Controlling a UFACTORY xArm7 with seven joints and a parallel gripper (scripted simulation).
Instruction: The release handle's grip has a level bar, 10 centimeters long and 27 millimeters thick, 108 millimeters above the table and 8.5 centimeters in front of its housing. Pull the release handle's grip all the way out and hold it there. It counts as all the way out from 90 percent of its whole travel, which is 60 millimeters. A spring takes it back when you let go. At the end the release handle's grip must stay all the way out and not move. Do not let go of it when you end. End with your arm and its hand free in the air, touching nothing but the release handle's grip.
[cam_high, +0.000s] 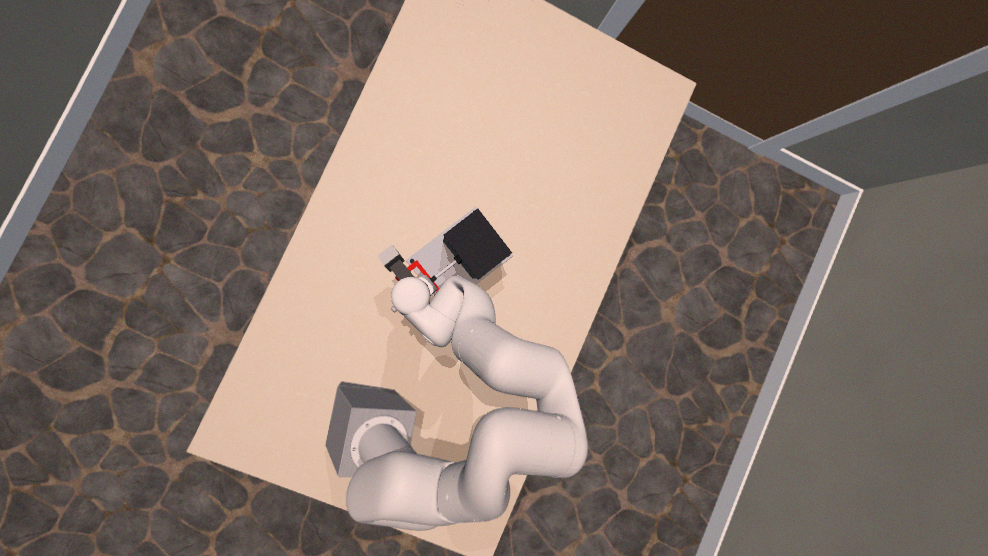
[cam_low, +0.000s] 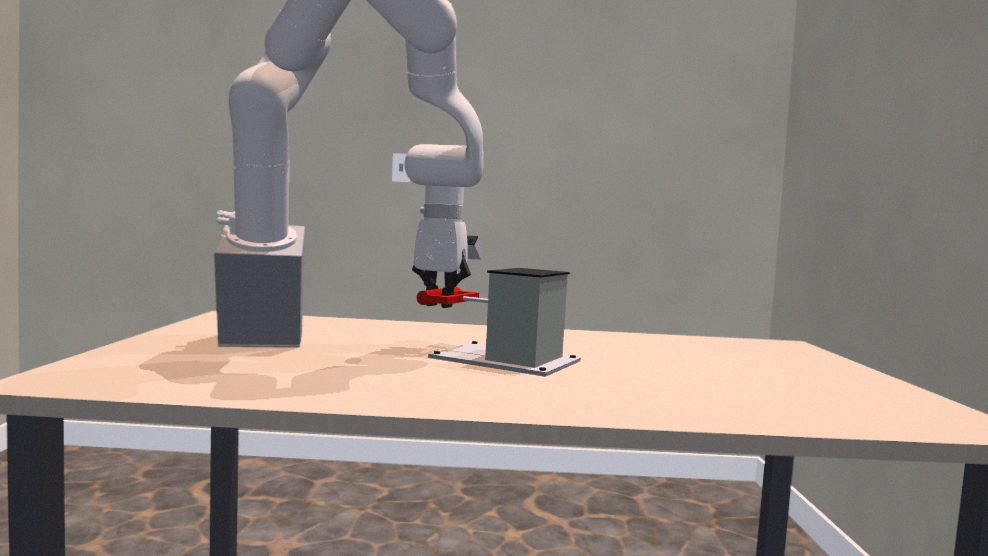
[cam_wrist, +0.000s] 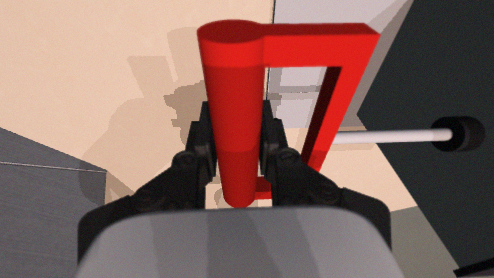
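Note:
The release handle's red grip (cam_wrist: 235, 115) is a round bar on a red frame, joined by a thin pale rod (cam_wrist: 392, 136) to the grey housing (cam_low: 526, 316) with a black top (cam_high: 476, 243). My gripper (cam_wrist: 237, 117) comes down from above and is shut on the red bar, one black finger on each side. In the side view the grip (cam_low: 445, 297) hangs level above the table, standing off from the housing with a length of rod (cam_low: 476, 299) showing. From overhead my wrist covers most of the grip (cam_high: 413, 266).
The housing stands on a grey base plate (cam_low: 502, 364) bolted to the tan table. My arm's grey pedestal (cam_low: 259, 290) stands at the table's left rear. A stone floor lies below, and walls ring the room.

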